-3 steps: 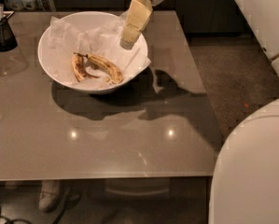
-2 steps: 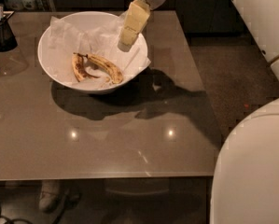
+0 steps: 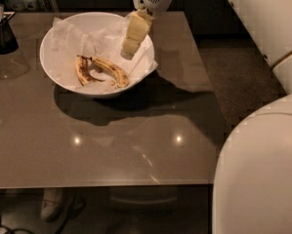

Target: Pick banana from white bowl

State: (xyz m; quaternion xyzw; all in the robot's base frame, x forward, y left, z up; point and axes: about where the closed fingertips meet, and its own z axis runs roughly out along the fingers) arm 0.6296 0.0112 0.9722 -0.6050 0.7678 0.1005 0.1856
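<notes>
The white bowl (image 3: 57,77) stands on the far left part of the grey table, lined with crumpled white paper. In it lie two bananas: the longer yellow speckled banana (image 3: 112,71) on the right, and a shorter, darker brown-streaked one (image 3: 83,71) on its left. My gripper (image 3: 128,50) hangs over the bowl's right side, a little above and to the right of the longer banana, and is empty.
A dark wire container (image 3: 1,30) stands at the table's far left corner. The grey table (image 3: 116,145) stretches toward the near edge. My white arm and body (image 3: 262,169) fill the right side.
My gripper has moved slightly left and down, further over the bowl toward the bananas. The bananas and bowl have not moved.
</notes>
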